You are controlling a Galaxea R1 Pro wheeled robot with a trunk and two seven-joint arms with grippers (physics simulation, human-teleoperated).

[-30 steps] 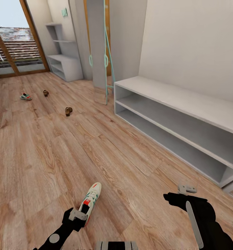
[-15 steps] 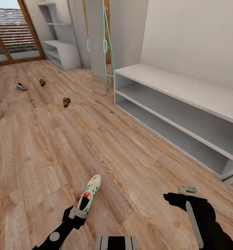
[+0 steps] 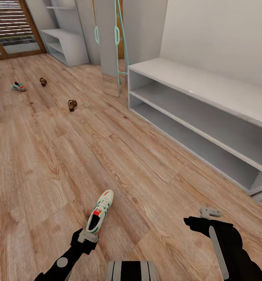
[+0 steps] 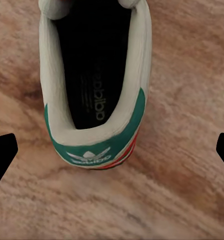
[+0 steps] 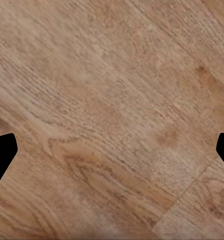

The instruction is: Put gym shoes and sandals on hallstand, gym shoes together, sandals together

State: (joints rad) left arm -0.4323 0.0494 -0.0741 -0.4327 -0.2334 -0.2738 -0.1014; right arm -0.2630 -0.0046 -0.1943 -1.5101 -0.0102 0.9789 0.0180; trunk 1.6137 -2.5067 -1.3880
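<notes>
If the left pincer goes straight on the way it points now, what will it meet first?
Most likely the heel of the near sneaker, which lies centred between the open fingertips of the left pincer; how far off it is, I cannot tell.

The gym shoe (image 4: 94, 85) carried "adidas" printed on its dark insole and a white trefoil logo on its green heel tab.
</notes>
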